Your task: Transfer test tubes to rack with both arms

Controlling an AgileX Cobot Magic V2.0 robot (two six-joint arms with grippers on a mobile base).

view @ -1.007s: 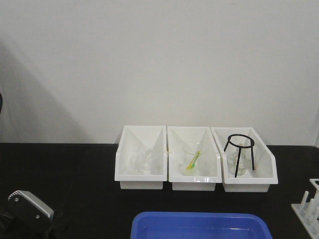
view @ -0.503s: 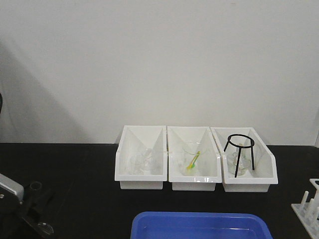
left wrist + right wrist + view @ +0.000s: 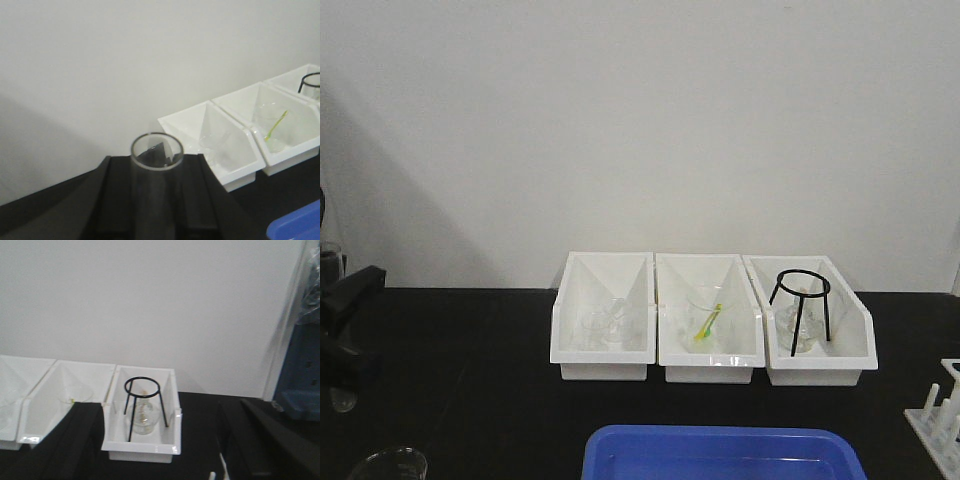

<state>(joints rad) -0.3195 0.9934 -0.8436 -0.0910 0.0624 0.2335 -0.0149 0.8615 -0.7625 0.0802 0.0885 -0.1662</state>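
- We see the left end effector (image 3: 156,167) pinching a test tube (image 3: 152,200); its two black fingers (image 3: 115,200) sit pressed against either side of the glass.
- The test tube stands upright in that grip, its open round rim uppermost; in the front view it hangs at the far left edge, above the black table (image 3: 470,340), with its rounded bottom showing below the fingers.
- The right end effector (image 3: 155,430) is spread wide; we see nothing between its dark fingers (image 3: 75,440).
- The rack (image 3: 940,415) stands on the table at the far right edge of the front view, partly cut off, well apart from the test tube; we cannot tell whether any hole is filled.
- Three white bins (image 3: 603,368) stand side by side along the back of the table, against the pale wall (image 3: 640,120); the right one holds a black tripod (image 3: 800,305) over some glassware, the middle one a glass with a yellow-green stick (image 3: 708,322), the left one more clear glassware.
- A blue tray (image 3: 720,450) lies in front of the bins, at the lower edge.
- A beaker (image 3: 388,464) sits on the table at the lower left, below the left end effector.
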